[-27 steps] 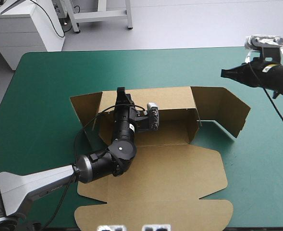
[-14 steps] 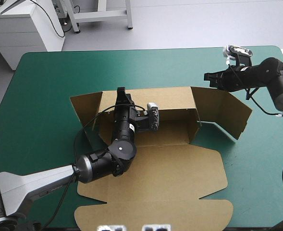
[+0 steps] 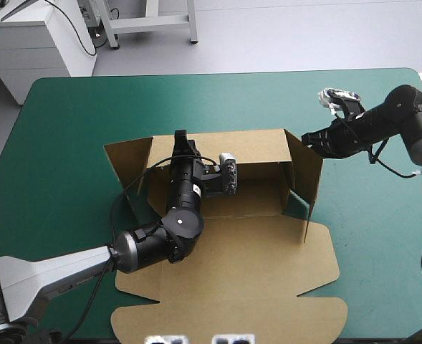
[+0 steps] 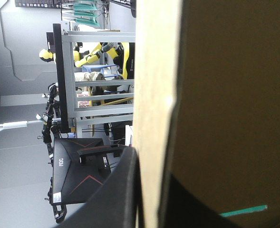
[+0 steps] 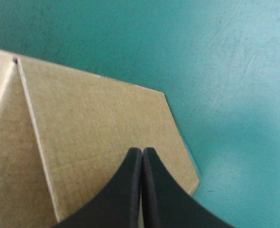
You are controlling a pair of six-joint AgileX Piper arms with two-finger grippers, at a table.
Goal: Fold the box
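Swung inward since earlier, the 3 o'clock flap (image 3: 304,172) of the box (image 3: 253,251) now stands upright; the right claw (image 3: 307,137), fingers closed together and holding nothing, presses against it; the left claw (image 3: 180,136) pinches the 12 o'clock wall, all but closed on the board; the box sits mid-desk (image 3: 67,129), lid flat toward 6 o'clock.

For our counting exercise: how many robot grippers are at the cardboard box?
2. The left gripper is shut on the box's upright back wall. The right gripper, closed, is at the raised right side wall. None looks hidden.
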